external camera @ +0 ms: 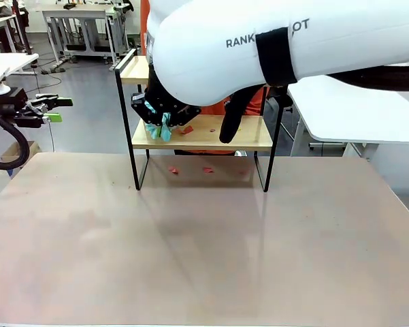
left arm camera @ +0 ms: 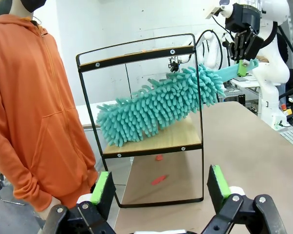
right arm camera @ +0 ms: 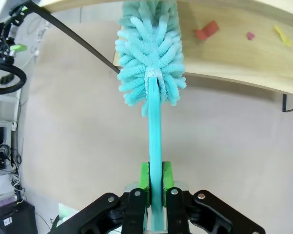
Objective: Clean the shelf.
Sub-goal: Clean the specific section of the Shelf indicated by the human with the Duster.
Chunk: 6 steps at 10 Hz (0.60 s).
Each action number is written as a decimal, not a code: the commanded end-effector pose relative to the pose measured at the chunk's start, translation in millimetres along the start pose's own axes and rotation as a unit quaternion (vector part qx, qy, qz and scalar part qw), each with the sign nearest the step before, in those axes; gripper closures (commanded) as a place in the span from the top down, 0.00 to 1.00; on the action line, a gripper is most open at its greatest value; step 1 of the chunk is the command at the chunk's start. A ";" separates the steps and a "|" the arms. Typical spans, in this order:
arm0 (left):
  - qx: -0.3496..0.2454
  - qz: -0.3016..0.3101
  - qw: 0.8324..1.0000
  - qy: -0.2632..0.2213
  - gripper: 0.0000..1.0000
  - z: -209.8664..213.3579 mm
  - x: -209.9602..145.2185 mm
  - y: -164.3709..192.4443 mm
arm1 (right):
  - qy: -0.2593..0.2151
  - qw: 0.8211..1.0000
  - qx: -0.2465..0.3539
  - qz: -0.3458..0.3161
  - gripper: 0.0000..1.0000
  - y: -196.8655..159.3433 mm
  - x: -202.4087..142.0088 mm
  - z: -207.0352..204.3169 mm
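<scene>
Two-tier shelf (left arm camera: 139, 54), teal duster (left arm camera: 156, 105) over lower board (left arm camera: 181, 135)

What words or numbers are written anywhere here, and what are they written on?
"RANK" and "OT": on the white right arm; a black strap hides the letters between.
A white label on a black box, right wrist view: too small to read.
The shelf and duster: no writing seen.

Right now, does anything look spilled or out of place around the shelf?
Yes. Small red scraps lie scattered on the lower board of the shelf, and more red bits lie on the table beneath it. The right gripper holds a teal duster over that board.
</scene>
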<state>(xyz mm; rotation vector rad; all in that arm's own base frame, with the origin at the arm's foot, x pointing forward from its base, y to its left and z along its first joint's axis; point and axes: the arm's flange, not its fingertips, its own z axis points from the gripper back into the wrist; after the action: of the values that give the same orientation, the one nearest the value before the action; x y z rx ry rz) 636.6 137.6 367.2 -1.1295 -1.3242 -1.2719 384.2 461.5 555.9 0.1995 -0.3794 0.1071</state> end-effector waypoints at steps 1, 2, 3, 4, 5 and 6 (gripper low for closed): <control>-0.004 -0.006 1.000 0.009 1.00 -1.4 1.8 -2.7 | 0.006 1.000 -0.003 0.008 0.13 -8.8 -1.2 7.9; -0.004 -0.006 1.000 0.009 1.00 -1.4 1.8 -2.7 | 0.000 1.000 0.000 0.000 0.08 0.0 0.0 0.0; -0.004 -0.006 1.000 0.009 1.00 -1.4 1.8 -2.7 | -0.024 0.999 -0.030 -0.017 0.13 12.1 -7.2 5.2; -0.004 -0.006 1.000 0.009 1.00 -1.4 1.8 -2.7 | -0.050 0.997 -0.032 -0.040 0.13 20.5 -7.0 11.1; -0.004 -0.006 1.000 0.009 1.00 -1.4 1.8 -2.7 | -0.069 0.996 -0.035 -0.052 0.13 27.9 -4.8 15.4; -0.004 -0.006 1.000 0.009 1.00 -1.4 1.8 -2.7 | -0.074 0.995 -0.034 -0.059 0.13 34.0 -2.3 13.0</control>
<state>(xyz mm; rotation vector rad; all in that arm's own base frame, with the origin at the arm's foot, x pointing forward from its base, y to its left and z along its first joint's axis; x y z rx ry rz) 636.6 137.6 367.3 -1.1295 -1.3242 -1.2720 369.9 475.8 571.0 0.1828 -0.4703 0.0161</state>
